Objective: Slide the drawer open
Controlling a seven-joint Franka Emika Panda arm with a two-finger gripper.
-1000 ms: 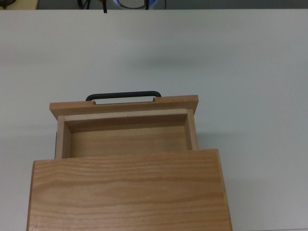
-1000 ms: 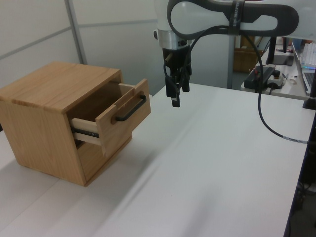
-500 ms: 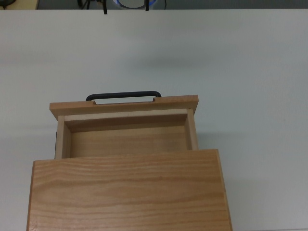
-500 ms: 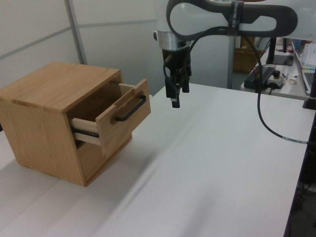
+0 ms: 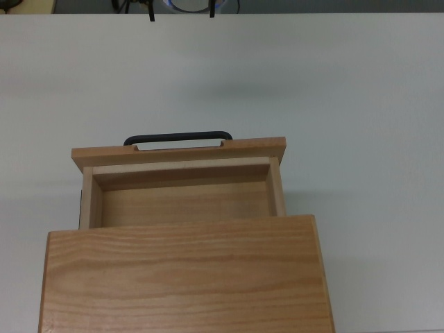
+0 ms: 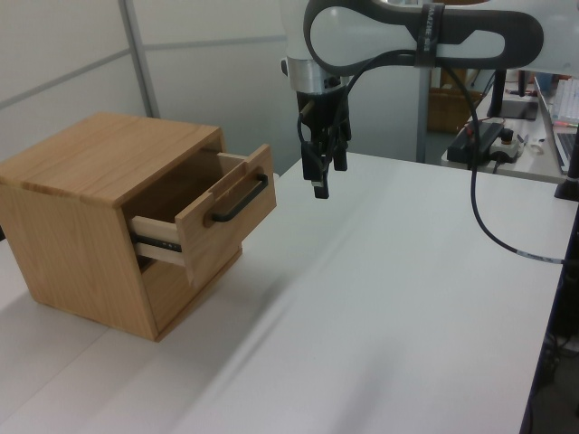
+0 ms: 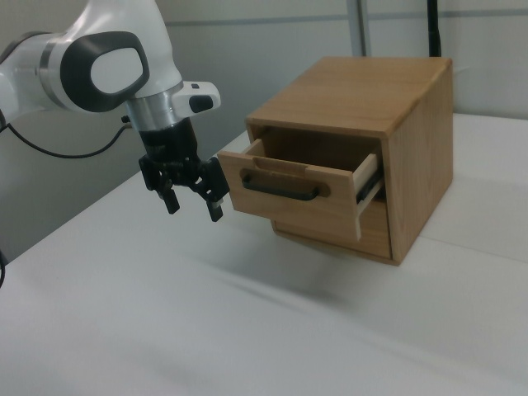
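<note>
- Desk (image 6: 389, 298): white, flat surface, carrying the cabinet; bare in the foreground of the left view.
- Cabinet (image 6: 86, 194): light wood box with visible grain on top, standing on the desk at the left view's left and the right view's right (image 7: 388, 107).
- Drawer (image 6: 226, 212): light wood tray with flat front panel, pulled partway out of the cabinet's upper opening; interior bare in the top view (image 5: 184, 201); dark runner visible along its side.
- Handle (image 7: 280, 186): thin black metal bar across the front panel, seen edge-on in the top view (image 5: 178, 137).
- Pincer (image 7: 191, 204): black, two fingers spread apart, holding nothing; hung above the desk just in front of the drawer, clear of the handle.
- Arm (image 6: 407, 36): white and black, with a black cable looping down behind.
</note>
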